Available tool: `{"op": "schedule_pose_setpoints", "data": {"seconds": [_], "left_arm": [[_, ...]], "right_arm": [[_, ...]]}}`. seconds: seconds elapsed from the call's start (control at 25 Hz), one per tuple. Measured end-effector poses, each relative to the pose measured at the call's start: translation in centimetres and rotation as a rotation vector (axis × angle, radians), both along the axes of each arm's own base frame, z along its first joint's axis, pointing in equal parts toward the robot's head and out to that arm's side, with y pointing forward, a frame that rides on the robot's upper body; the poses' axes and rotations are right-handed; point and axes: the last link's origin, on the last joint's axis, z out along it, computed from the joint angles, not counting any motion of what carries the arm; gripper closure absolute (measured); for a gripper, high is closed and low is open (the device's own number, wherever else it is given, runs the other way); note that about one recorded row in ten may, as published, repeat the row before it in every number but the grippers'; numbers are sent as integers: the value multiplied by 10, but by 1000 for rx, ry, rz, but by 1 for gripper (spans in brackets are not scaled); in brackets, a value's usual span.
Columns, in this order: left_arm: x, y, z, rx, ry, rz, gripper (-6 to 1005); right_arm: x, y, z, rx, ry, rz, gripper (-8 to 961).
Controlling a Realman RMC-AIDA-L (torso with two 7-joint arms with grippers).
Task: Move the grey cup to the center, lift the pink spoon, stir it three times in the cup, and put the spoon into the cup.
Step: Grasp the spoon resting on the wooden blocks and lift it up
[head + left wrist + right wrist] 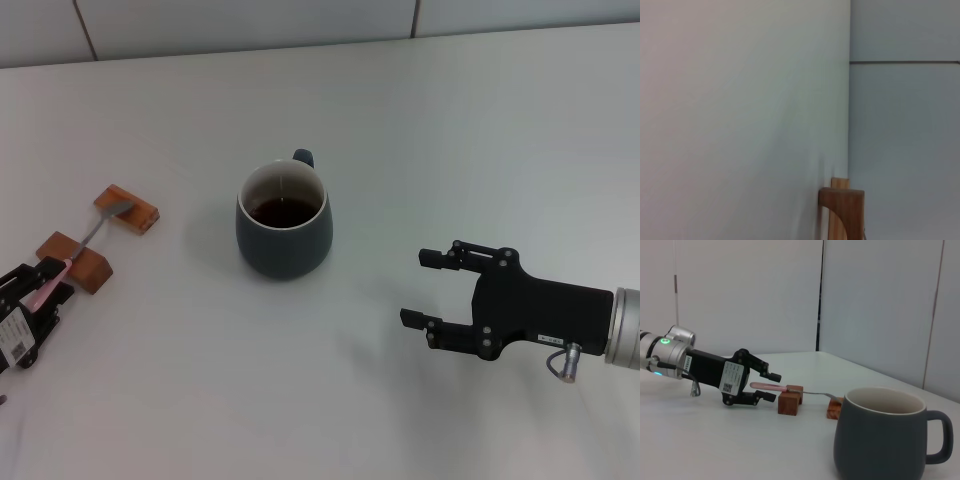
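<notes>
The grey cup stands upright at the table's middle with dark liquid inside and its handle turned away from me; the right wrist view shows the cup up close. The pink spoon lies across two wooden blocks at the left, with its metal bowl on the far block. My left gripper is open, one finger on each side of the spoon's pink handle. My right gripper hovers open to the right of the cup, a short gap away, with nothing between its fingers.
The near wooden block and the far block hold the spoon up off the white table. The left wrist view shows two blocks and the table's back edge against the wall. A panelled wall runs along the back.
</notes>
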Motion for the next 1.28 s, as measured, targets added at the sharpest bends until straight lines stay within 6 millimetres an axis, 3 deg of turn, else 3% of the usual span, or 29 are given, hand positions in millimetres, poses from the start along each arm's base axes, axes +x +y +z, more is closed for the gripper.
{"op": "schedule_pose_setpoints", "data": {"seconds": [0.16, 1.28], "left_arm": [[0, 0, 0, -1, -5, 2, 632], [2, 3, -2, -5, 2, -4, 760]], "right_arm": [[0, 0, 0, -1, 1, 0, 210], [0, 0, 0, -1, 1, -2, 210]]}}
